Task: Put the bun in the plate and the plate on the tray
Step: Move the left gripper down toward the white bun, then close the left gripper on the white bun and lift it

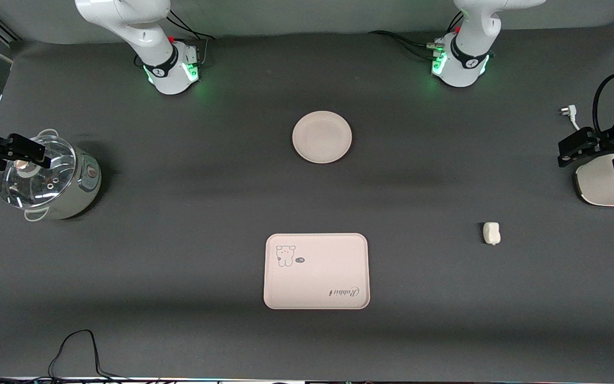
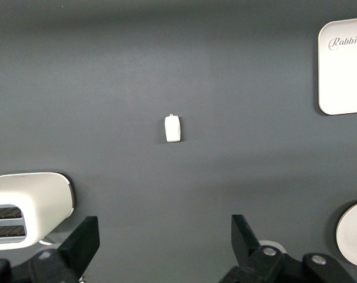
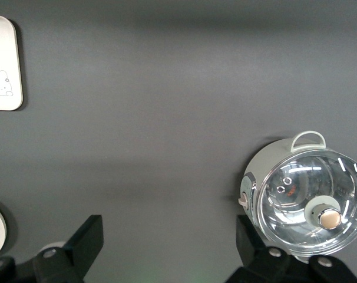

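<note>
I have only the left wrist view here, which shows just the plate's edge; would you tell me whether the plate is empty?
Observer: Yes, the plate is empty.
Operator: Thank you. Where is the right gripper?
Observer: The right gripper hangs with jaws open over the table, right beside a glass-lidded electric pot at the right arm's end.
Operator: Is anything on the tray?
Observer: No, the tray holds nothing; it lies nearer to the front camera than the plate.
</note>
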